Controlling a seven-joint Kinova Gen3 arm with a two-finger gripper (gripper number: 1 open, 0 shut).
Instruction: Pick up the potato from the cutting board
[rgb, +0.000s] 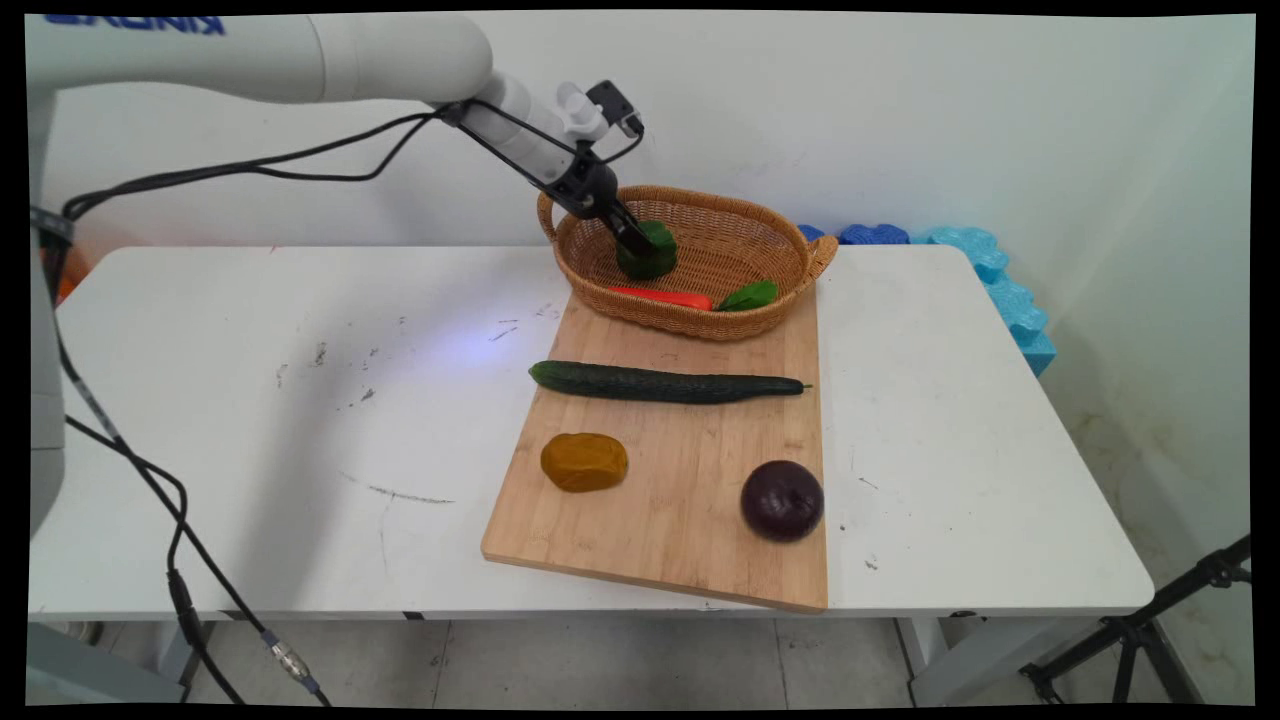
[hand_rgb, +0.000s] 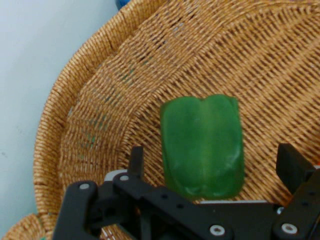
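My gripper (rgb: 635, 240) reaches down into a woven wicker basket (rgb: 700, 322) at the back of the table. A green bell pepper (rgb: 652, 252) lies on the basket floor right at the fingertips. In the hand view the pepper (hand_rgb: 202, 145) sits between the two black fingers (hand_rgb: 136, 159), with a gap on each side, so my gripper (hand_rgb: 212, 157) is open and holds nothing. The basket's weave (hand_rgb: 100, 100) fills much of the rest of that view. Also in the basket are a red-orange carrot-like piece (rgb: 662, 297) and a green leafy piece (rgb: 750, 295).
The basket stands on the far end of a wooden cutting board (rgb: 690, 440). On the board lie a long cucumber (rgb: 665, 383), a brown potato-like lump (rgb: 584, 462) and a dark purple onion (rgb: 782, 500). Blue foam pieces (rgb: 990, 265) line the wall behind right.
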